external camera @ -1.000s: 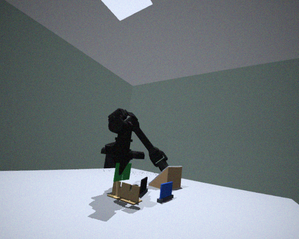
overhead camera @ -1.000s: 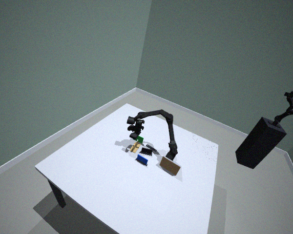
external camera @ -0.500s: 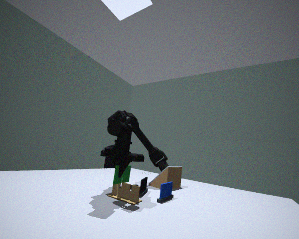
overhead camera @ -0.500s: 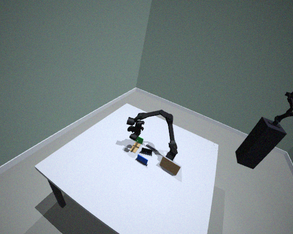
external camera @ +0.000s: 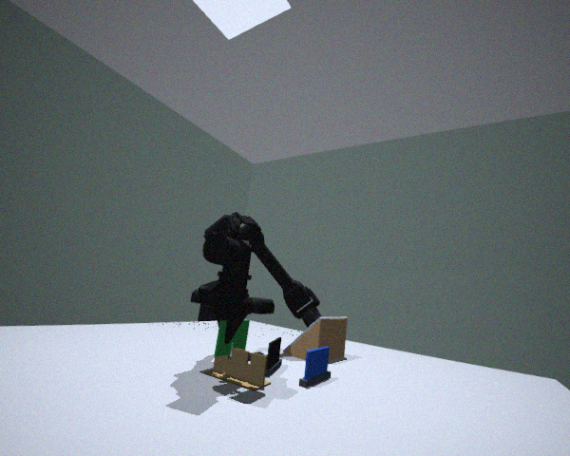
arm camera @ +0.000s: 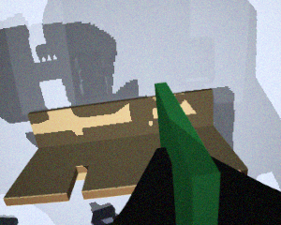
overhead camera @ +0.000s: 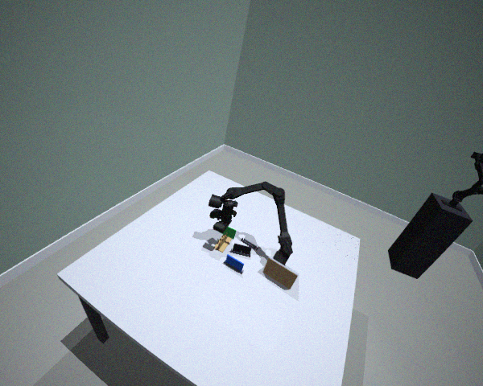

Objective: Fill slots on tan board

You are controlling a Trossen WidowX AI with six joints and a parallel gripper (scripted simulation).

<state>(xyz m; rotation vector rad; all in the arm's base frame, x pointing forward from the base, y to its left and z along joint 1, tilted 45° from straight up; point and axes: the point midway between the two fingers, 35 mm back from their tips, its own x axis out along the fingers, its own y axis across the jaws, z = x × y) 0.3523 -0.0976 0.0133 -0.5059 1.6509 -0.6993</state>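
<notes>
- Top view: the green board [overhead camera: 230, 232] [external camera: 240, 335] [arm camera: 192, 159] is showing just below the gripper [overhead camera: 227, 229] [external camera: 229, 338] [arm camera: 172, 156], near the middle of the frame, plain flat green and right by the upper end of the tan board [overhead camera: 223, 244] [external camera: 250, 367] [arm camera: 117, 157].
- Below that, the blue board [overhead camera: 234, 263] [external camera: 316, 363] is standing in its dark holder, and a black holder piece [overhead camera: 241, 249] [external camera: 274, 351] is sitting between it and the tan one.
- Exterior view: green is standing upright left of center, crosswise to the tan board, partly hidden behind a finger. Blue is sitting in its slim dark base, lower right of center, with a brown wedge [overhead camera: 280, 274] [external camera: 332, 338] standing behind.
- Wrist view: gripper's nearly shut, pinching green on the right of the frame, over the tan board. One notch is showing open at lower left; can't tell how deep green is sitting.
</notes>
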